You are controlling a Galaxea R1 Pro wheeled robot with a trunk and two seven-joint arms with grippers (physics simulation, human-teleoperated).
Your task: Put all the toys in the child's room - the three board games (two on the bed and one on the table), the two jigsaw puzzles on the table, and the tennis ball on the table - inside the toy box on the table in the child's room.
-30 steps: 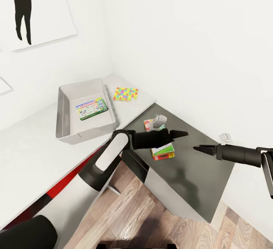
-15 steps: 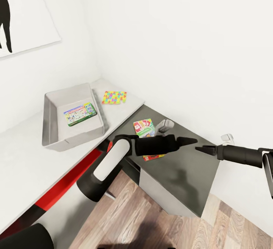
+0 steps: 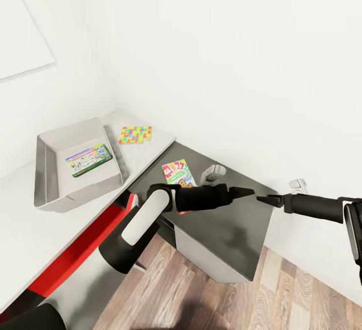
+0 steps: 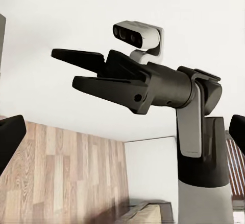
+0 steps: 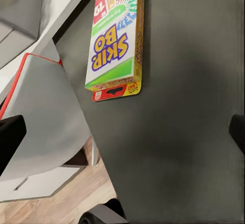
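View swung right; SKIP-BO box [image 3: 177,172] flat on dark cabinet [image 3: 236,229].

The light is bright and even, and the white wall [image 3: 226,43] looks almost washed out. Soft shadows of the arms lie on the dark cabinet [image 3: 236,224] top. There is no strong glare. The pictures are a little soft, and the card box [image 5: 115,40] print looks slightly blurred.

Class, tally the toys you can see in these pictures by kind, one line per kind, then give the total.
Board games: 2, the blue board game inside the toy box; the SKIP-BO box on the dark cabinet
Jigsaw puzzles: 1
Total: 3
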